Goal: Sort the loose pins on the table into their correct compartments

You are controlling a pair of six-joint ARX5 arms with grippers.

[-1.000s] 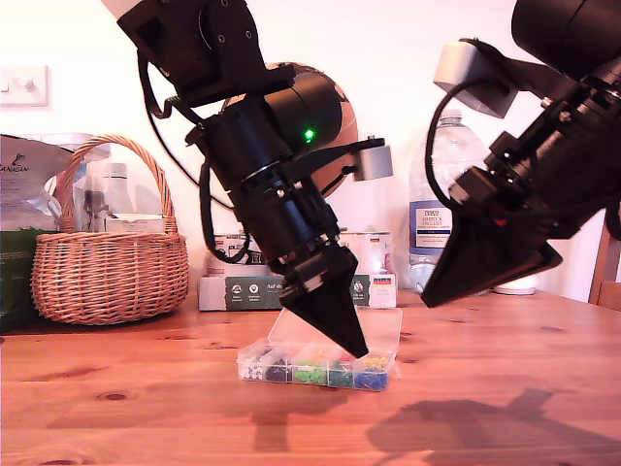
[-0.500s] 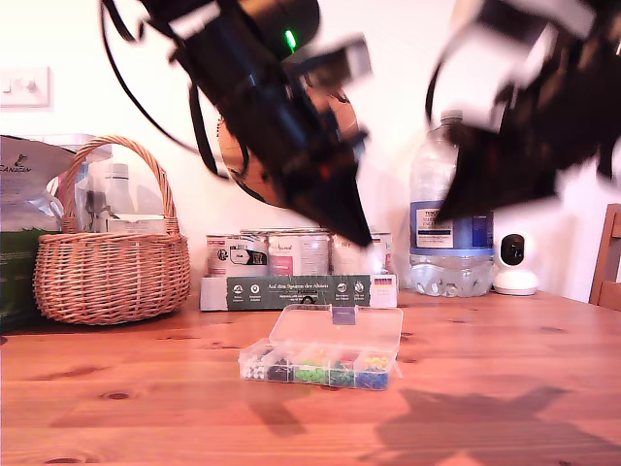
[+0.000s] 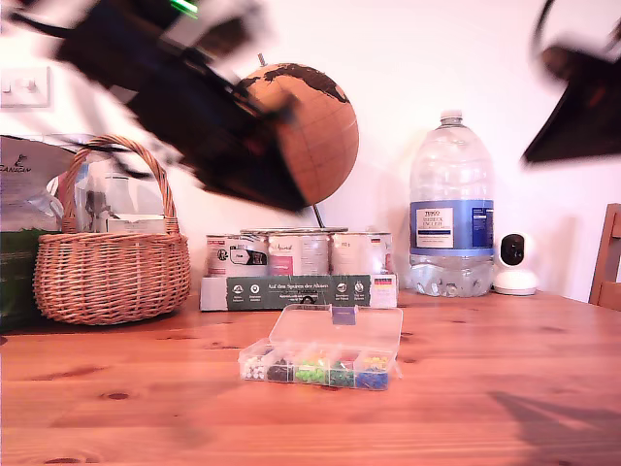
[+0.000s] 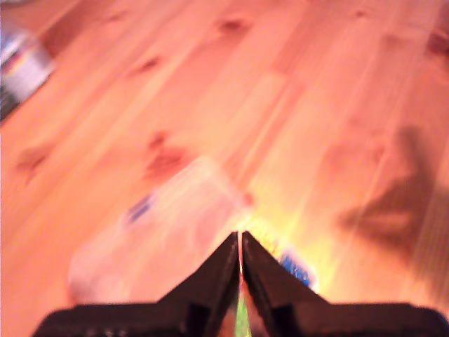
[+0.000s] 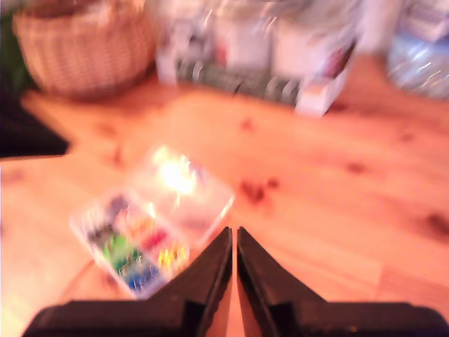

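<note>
The knotty pine table (image 3: 505, 369) carries the clear box of compartments (image 3: 320, 369), lid open, in front of a row of tins. My first gripper (image 4: 240, 246) and my second gripper (image 5: 233, 242) hang blurred high above it, both with jaws pressed together. I cannot make out any loose pins.

Open clear pin box (image 3: 325, 351) sits on the table (image 3: 505, 388); two blurred arms hang above.

A home: pine table (image 3: 505, 369), wicker basket (image 3: 112, 277), globe (image 3: 315, 136), water bottle (image 3: 451, 209).
</note>
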